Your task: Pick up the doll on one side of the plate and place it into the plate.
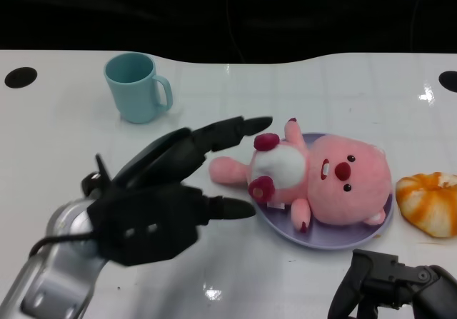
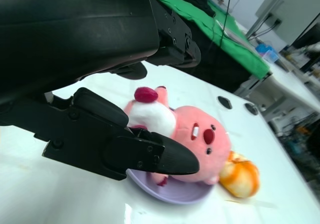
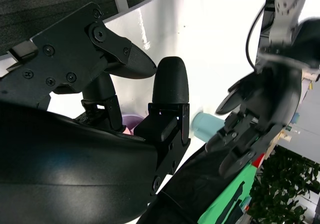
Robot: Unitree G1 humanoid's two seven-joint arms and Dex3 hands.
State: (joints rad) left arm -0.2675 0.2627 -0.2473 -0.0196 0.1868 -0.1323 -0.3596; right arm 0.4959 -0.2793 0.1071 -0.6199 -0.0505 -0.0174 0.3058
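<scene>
From my head I see the pink doll (image 1: 325,182) lying in the purple plate (image 1: 282,228), legs over its rim; my left hand (image 1: 168,198) hangs beside it, fingers spread, grasping nothing. My right hand (image 1: 396,283) is cut off low; I cannot tell its state. Behind stands a blue mug (image 1: 137,87); an orange bun (image 2: 240,176) sits beside the plate on the counter (image 1: 57,140).
</scene>
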